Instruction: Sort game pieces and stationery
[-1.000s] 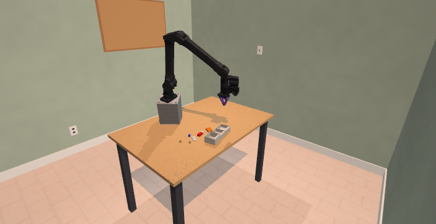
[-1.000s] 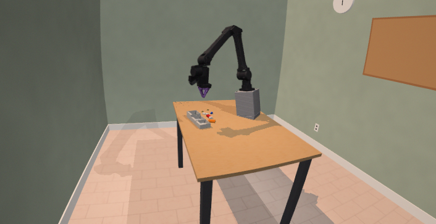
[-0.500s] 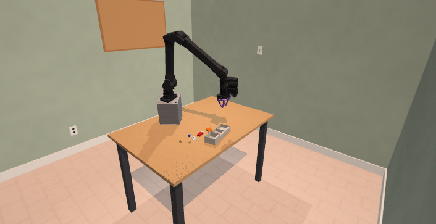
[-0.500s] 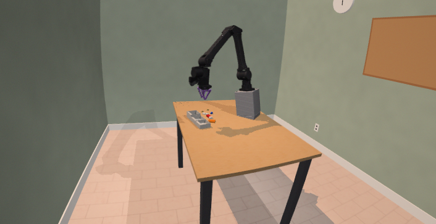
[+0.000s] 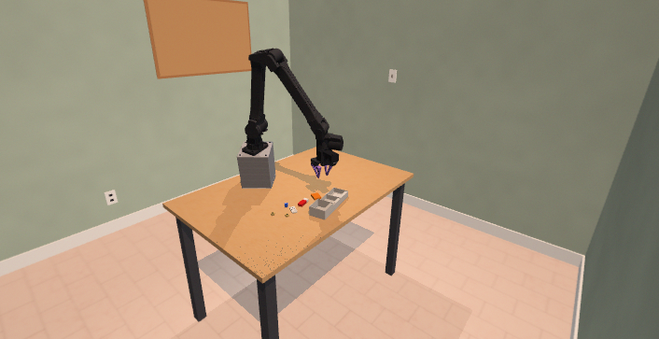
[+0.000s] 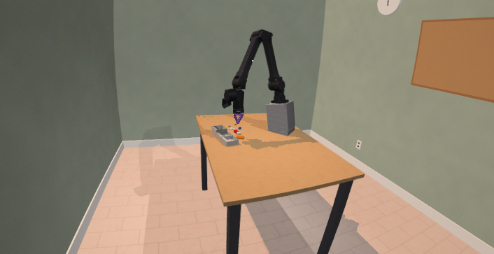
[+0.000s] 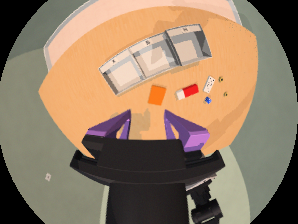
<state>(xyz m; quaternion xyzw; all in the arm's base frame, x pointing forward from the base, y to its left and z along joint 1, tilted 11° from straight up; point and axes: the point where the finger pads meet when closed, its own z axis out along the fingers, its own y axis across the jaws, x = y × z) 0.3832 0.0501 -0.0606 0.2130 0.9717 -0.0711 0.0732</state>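
A grey row of three bins (image 5: 329,203) stands on the table; it also shows in the wrist view (image 7: 154,58) and in the exterior view (image 6: 224,135). Its letters are too small to read. Beside it lie an orange block (image 7: 157,94), a red and white piece (image 7: 188,91), a white die-like piece (image 7: 209,83), a small blue piece (image 7: 208,100) and two tiny greenish pieces (image 7: 225,92). My gripper (image 5: 323,170) hangs above the table behind the orange block (image 5: 316,195), fingers apart and empty; it also shows in the wrist view (image 7: 148,128).
The arm's grey base block (image 5: 256,164) stands at the back of the table. The table's near edge runs just in front of the bins.
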